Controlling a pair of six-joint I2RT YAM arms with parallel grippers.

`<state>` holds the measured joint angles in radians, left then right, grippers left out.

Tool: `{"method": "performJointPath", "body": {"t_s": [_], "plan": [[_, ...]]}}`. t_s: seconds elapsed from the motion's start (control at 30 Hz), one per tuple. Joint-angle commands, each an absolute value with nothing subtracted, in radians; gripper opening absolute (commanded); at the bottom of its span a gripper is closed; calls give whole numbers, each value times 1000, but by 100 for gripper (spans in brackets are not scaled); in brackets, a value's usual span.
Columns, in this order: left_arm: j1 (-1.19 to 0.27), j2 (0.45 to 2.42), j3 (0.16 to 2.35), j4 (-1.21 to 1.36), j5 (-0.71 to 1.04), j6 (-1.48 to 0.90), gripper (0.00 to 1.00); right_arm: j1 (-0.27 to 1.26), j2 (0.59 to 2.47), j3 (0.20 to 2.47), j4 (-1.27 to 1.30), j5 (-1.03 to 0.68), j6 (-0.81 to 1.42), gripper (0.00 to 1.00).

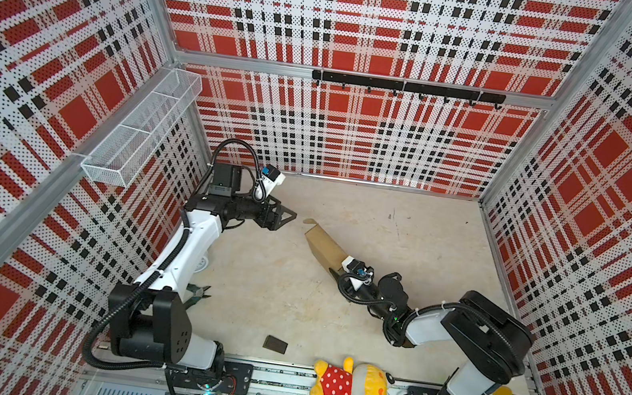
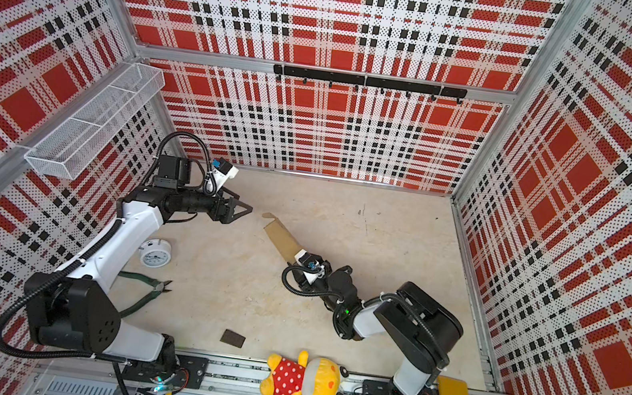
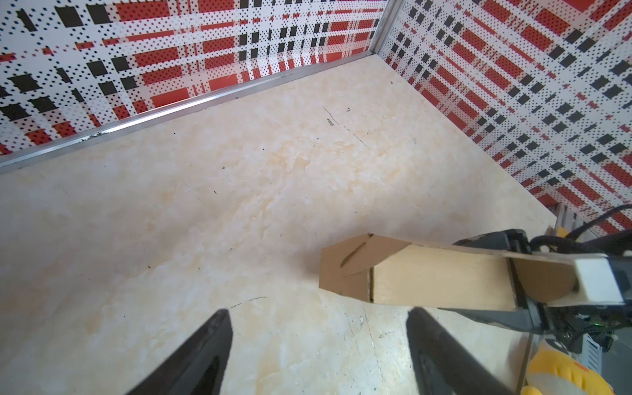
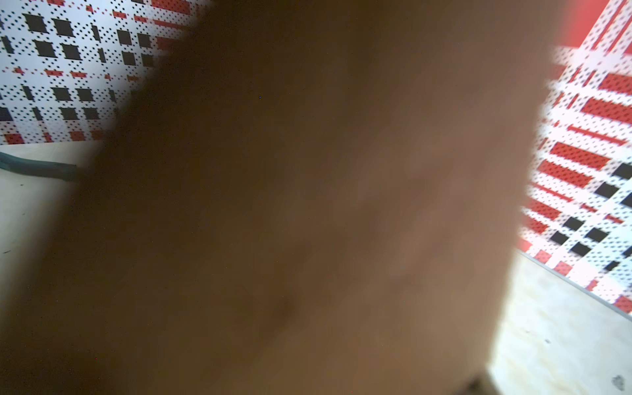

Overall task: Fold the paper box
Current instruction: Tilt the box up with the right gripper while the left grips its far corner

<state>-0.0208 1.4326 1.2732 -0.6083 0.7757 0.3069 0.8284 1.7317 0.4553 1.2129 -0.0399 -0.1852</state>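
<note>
Top views: right claw [image 1: 338,272] is clamped on the near end of the paper box [image 1: 322,243]. It holds the box slanted over the counter [image 1: 426,239], free end towards the left arm, probably presenting it for flap work. Left claw [image 1: 288,219] is empty, jaws spread, near that end but apart. Both top views agree.

Clutter is well apart and nothing blocks the gap:
- dark block [image 1: 275,344]
- plush toy [image 1: 354,388] on the front rail
- pliers [image 2: 150,288]
- alarm clock [image 2: 155,255] by the left arm

Left wrist: box [image 3: 427,277] is ahead and looks lifted, end flap sticking out. Left fingers [image 3: 212,342] are wide with bare counter between.

Right wrist: blurred cardboard [image 4: 307,205] fills the frame, claw not visible.
</note>
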Motion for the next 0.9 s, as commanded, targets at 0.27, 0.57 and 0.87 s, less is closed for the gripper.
{"method": "performJointPath", "body": {"t_s": [0.27,0.57,0.87], "plan": [[-147,1547,1383,-753,698,453,85,816,1812,447,1389,-108,-94,51],[-196,1622,1417,-785,643,475,76,804,1821,440,1376,-139,-87,51],[-226,1641,1436,-796,631,455,51,796,1833,444,1370,-151,-83,50]]}}
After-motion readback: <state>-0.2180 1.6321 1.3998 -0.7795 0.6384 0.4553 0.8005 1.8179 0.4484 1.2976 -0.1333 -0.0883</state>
